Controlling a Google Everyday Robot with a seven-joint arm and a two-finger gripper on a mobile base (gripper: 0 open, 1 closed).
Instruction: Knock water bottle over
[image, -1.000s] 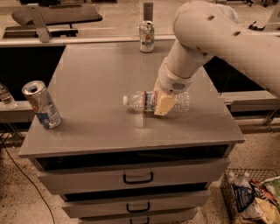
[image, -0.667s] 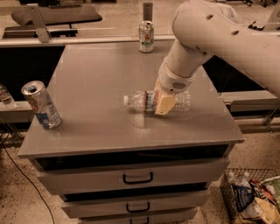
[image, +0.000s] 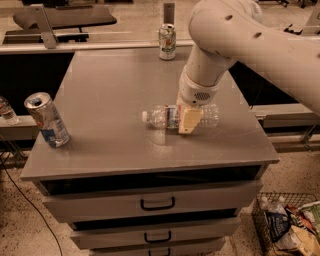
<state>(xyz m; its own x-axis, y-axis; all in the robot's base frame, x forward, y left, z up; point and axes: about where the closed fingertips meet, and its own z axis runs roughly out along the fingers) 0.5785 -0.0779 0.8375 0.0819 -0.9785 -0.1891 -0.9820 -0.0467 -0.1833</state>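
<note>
The water bottle (image: 162, 116) lies on its side on the tabletop (image: 110, 85), passing crosswise through the gripper (image: 189, 121), with its cap out one side of the jaws and its base out the other. I cannot tell whether the jaws pinch it or merely straddle it. The knock looks done, so the arm should lift straight up without dragging or rolling the bottle.

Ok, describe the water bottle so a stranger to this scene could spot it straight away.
On top of the grey drawer cabinet, right of centre, the gripper sits over the water bottle. It is clear plastic and lies on its side, white cap to the left; the silver-and-blue can at the left edge and the green-and-white can at the back are opaque.
</note>
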